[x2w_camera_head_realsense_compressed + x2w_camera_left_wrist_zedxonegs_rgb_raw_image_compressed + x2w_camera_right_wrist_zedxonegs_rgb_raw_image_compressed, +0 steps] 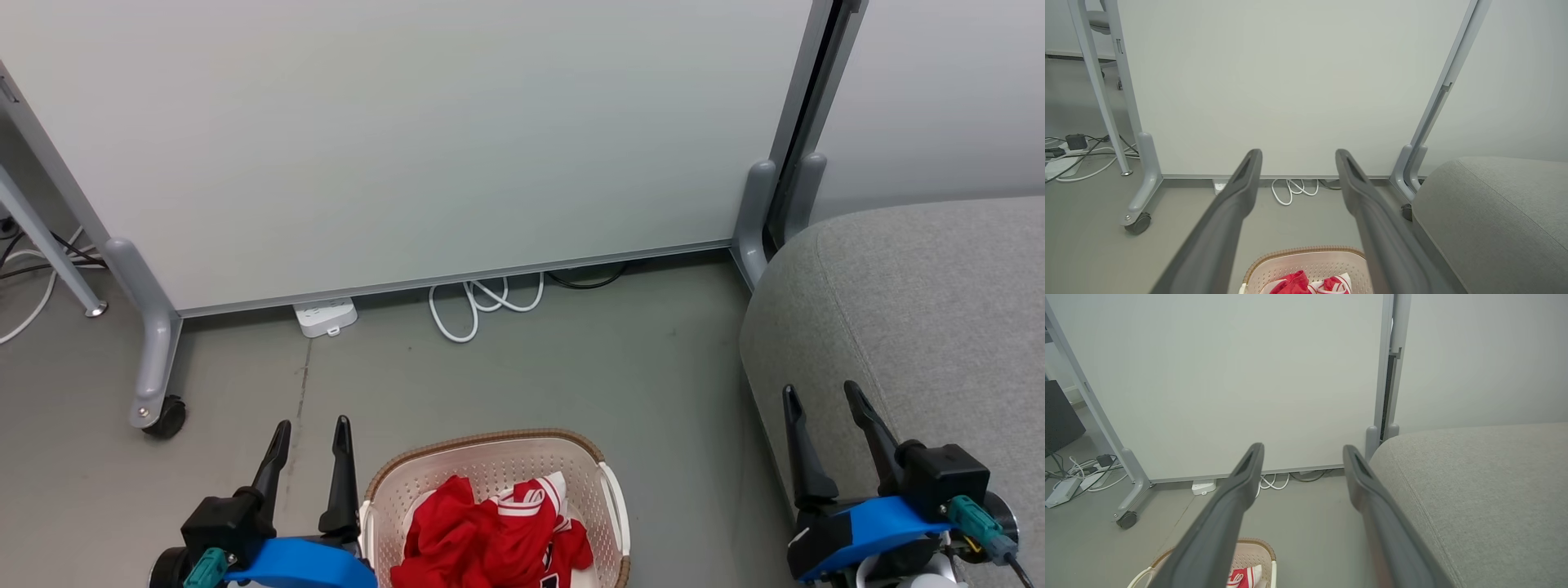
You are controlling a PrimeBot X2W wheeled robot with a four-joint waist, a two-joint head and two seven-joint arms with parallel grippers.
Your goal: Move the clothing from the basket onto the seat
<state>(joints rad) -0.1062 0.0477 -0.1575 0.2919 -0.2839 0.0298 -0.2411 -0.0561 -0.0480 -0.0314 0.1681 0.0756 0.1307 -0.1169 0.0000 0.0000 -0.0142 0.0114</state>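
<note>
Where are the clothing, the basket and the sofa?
clothing (457,531), head view, on the crumpled red fabric.
basket (490,464), head view, on its perforated far wall.
sofa (922,310), head view, on its grey top surface.

At bottom centre the jerseys (482,539) are bright red, one edged in white stripes, in a cream-white laundry basket (506,465) dotted with small holes under a brown woven-look rim. The sofa (922,310) at right is mottled grey, the floor (571,367) dull grey-green, the partition panel (424,139) pale off-white in a light grey frame, a white cable (482,304) beneath it.
</note>
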